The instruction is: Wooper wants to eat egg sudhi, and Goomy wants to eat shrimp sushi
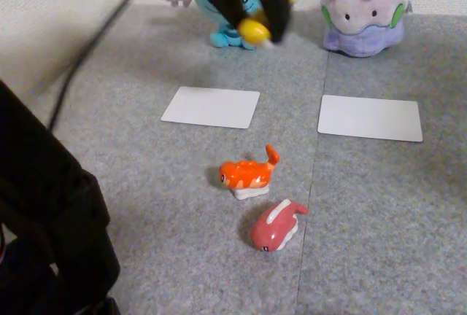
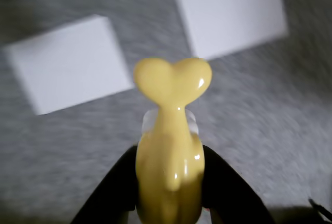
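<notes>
The grey carpet (image 1: pixel 379 220) carries 2 white cards (image 1: pixel 211 106), with Goomy (image 1: pixel 363 10) and Wooper (image 1: pixel 226 20) behind them in the fixed view. The black gripper (image 1: pixel 252 27), blurred, hangs in front of Wooper, raised above the floor. Its jaws pinch the egg sudhi (image 2: pixel 170 146) from both sides in the wrist view, forked tail pointing away. The shrimp sushi (image 1: pixel 249 172) lies on the carpet beside a pink-red figure (image 1: pixel 276 227)

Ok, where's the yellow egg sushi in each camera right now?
Fixed view: egg sushi top centre, held up by the gripper before Wooper.
Wrist view: lower centre, clamped between the fingers, forked tail up.
Shared landmark: the two white cards.
</notes>
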Motion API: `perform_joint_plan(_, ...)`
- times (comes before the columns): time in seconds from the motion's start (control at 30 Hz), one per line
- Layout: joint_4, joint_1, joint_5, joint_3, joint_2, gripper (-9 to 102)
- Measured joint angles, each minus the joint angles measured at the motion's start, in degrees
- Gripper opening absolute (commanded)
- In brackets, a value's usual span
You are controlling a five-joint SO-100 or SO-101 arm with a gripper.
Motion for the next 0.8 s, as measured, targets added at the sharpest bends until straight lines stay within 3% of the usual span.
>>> perform_joint_plan(0.37,-2.5,-17.2,2.8,-0.6,0.9,6)
perform_joint_plan(0.8,-10.5,-17.5,2.9,-0.6,-16.5,6)
